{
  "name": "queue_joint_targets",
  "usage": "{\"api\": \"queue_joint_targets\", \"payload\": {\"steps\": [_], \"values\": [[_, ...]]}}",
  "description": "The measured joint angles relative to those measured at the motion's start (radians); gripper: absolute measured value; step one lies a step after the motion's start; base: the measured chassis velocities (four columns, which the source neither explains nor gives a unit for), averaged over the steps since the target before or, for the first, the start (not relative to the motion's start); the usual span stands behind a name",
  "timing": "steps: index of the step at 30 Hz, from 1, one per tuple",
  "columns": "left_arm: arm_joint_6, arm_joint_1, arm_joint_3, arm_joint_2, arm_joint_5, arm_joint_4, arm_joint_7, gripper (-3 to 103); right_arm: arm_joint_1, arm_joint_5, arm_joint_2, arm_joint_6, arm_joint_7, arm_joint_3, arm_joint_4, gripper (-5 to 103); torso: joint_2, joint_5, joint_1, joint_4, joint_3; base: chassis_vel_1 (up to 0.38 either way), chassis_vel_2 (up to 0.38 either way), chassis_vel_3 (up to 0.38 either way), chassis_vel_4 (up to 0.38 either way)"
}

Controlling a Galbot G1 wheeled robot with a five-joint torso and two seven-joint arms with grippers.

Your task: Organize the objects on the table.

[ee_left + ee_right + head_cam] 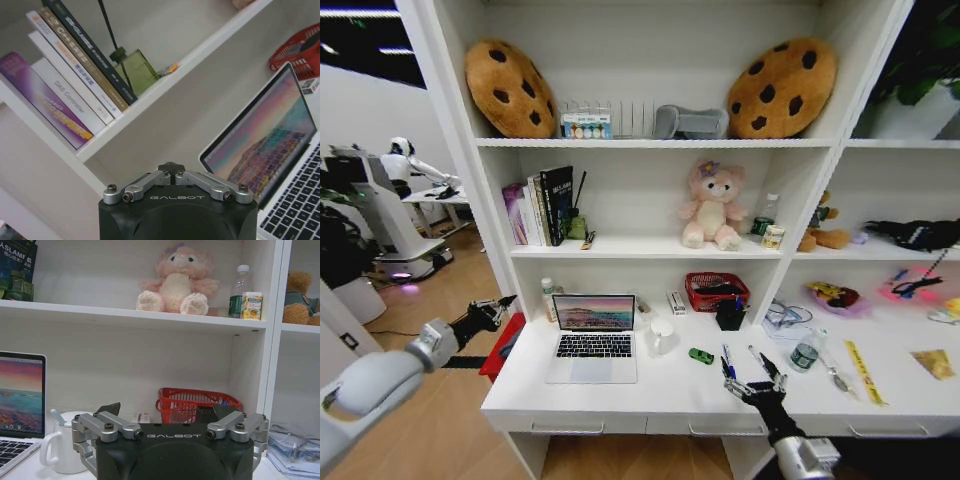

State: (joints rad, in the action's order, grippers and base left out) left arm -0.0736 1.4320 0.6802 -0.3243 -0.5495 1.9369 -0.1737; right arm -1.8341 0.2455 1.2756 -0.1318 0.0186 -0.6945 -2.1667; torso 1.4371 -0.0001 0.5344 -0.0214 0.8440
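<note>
White tabletop (650,385) front edge is overhung by right tool (757,381), fingers spread; left tool (498,305), pressed together, is held off its left edge beside laptop (593,340).

The table (670,385) is smooth matt white, the laptop (593,352) brushed silver metal with a glossy screen, the basket (716,291) red plastic mesh.

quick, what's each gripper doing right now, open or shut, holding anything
Left gripper: shut, empty, hanging in the air off the left end of the table.
Right gripper: open, empty, above the table's front edge beside the pens.
</note>
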Motion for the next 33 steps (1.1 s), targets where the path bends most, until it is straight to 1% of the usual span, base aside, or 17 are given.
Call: {"api": "queue_joint_targets", "payload": {"steps": [2, 3, 5, 6, 9, 10, 13, 15, 16, 18, 19, 22, 23, 25, 28, 31, 33], "values": [[0.000, -0.106, -0.107, 0.013, 0.013, -0.032, -0.027, 0, 0.010, 0.000, -0.001, 0.005, 0.002, 0.002, 0.008, 100, 0.000, -0.0003, 0.000, 0.0001, 0.000, 0.000, 0.000, 0.000, 0.000], [0.000, -0.106, -0.107, 0.013, 0.013, -0.032, -0.027, 0, 0.010, 0.000, -0.001, 0.005, 0.002, 0.002, 0.008, 100, 0.000, -0.0003, 0.000, 0.0001, 0.000, 0.000, 0.000, 0.000, 0.000], [0.002, -0.244, -0.226, 0.021, 0.038, -0.067, -0.061, 0, 0.020, 0.002, -0.002, 0.009, 0.003, 0.002, 0.014, 100, 0.000, 0.0001, 0.000, -0.0002, 0.000, 0.000, 0.000, 0.000, 0.000], [0.002, -0.244, -0.226, 0.021, 0.038, -0.067, -0.061, 0, 0.020, 0.002, -0.002, 0.009, 0.003, 0.002, 0.014, 100, 0.000, 0.0001, 0.000, -0.0002, 0.000, 0.000, 0.000, 0.000, 0.000], [0.004, -0.449, -0.420, 0.018, 0.063, -0.114, -0.096, 0, 0.030, 0.004, -0.002, 0.012, 0.004, 0.002, 0.025, 100, 0.000, 0.0002, 0.000, -0.0003, 0.000, 0.000, 0.000, 0.000, 0.000], [0.004, -0.449, -0.420, 0.018, 0.063, -0.114, -0.096, 0, 0.030, 0.004, -0.002, 0.012, 0.004, 0.002, 0.025, 100, 0.000, 0.0002, 0.000, -0.0003, 0.000, 0.000, 0.000, 0.000, 0.000], [0.004, -0.666, -0.622, -0.011, 0.083, -0.162, -0.121, 0, 0.037, 0.005, 0.001, 0.011, 0.004, 0.002, 0.041, 100, 0.000, 0.0003, 0.000, -0.0004, 0.000, 0.000, 0.000, 0.000, 0.000], [0.002, -0.774, -0.717, -0.034, 0.095, -0.187, -0.136, 0, 0.044, 0.005, 0.002, 0.010, 0.003, 0.003, 0.052, 100, 0.000, 0.0003, 0.000, -0.0005, 0.000, 0.000, 0.000, 0.000, 0.000], [0.002, -0.774, -0.717, -0.034, 0.095, -0.187, -0.136, 0, 0.044, 0.005, 0.002, 0.010, 0.003, 0.003, 0.052, 100, 0.000, 0.0003, 0.000, -0.0005, 0.000, 0.000, 0.000, 0.000, 0.000], [0.001, -0.879, -0.813, -0.072, 0.118, -0.222, -0.154, 0, 0.053, 0.005, 0.003, 0.010, 0.003, 0.005, 0.062, 100, 0.000, 0.0003, 0.000, 0.0001, 0.000, 0.000, 0.000, 0.000, 0.000], [0.001, -0.879, -0.813, -0.072, 0.118, -0.222, -0.154, 0, 0.053, 0.005, 0.003, 0.010, 0.003, 0.005, 0.062, 100, 0.000, 0.0003, 0.000, 0.0001, 0.000, 0.000, 0.000, 0.000, 0.000], [0.007, -1.066, -0.990, -0.135, 0.139, -0.285, -0.187, 0, 0.058, 0.010, 0.000, 0.009, 0.003, 0.002, 0.073, 100, 0.000, 0.0002, 0.000, -0.0004, 0.000, 0.000, 0.000, 0.000, 0.000], [0.007, -1.066, -0.990, -0.135, 0.139, -0.285, -0.187, 0, 0.058, 0.010, 0.000, 0.009, 0.003, 0.002, 0.073, 100, 0.000, 0.0002, 0.000, -0.0004, 0.000, 0.000, 0.000, 0.000, 0.000], [0.032, -1.180, -1.093, -0.180, 0.156, -0.328, -0.232, 0, 0.060, 0.016, -0.001, 0.006, 0.002, -0.005, 0.082, 100, 0.000, 0.0004, 0.000, -0.0005, 0.000, 0.000, 0.000, 0.000, 0.000], [0.051, -1.223, -1.131, -0.200, 0.165, -0.349, -0.266, 0, 0.060, 0.017, 0.000, 0.001, 0.001, -0.007, 0.086, 100, 0.000, 0.0003, 0.000, -0.0005, 0.000, 0.000, 0.000, 0.000, 0.000], [0.118, -1.305, -1.204, -0.247, 0.206, -0.404, -0.339, 0, 0.052, 0.017, 0.012, -0.011, -0.007, -0.012, 0.092, 100, 0.000, 0.0004, 0.000, 0.0001, 0.000, 0.000, 0.000, 0.000, 0.000], [0.138, -1.328, -1.229, -0.265, 0.212, -0.424, -0.352, 0, 0.048, 0.016, 0.016, -0.015, -0.009, -0.016, 0.095, 100, 0.000, 0.0002, 0.000, 0.0000, 0.000, 0.000, 0.000, 0.000, 0.000]]}}
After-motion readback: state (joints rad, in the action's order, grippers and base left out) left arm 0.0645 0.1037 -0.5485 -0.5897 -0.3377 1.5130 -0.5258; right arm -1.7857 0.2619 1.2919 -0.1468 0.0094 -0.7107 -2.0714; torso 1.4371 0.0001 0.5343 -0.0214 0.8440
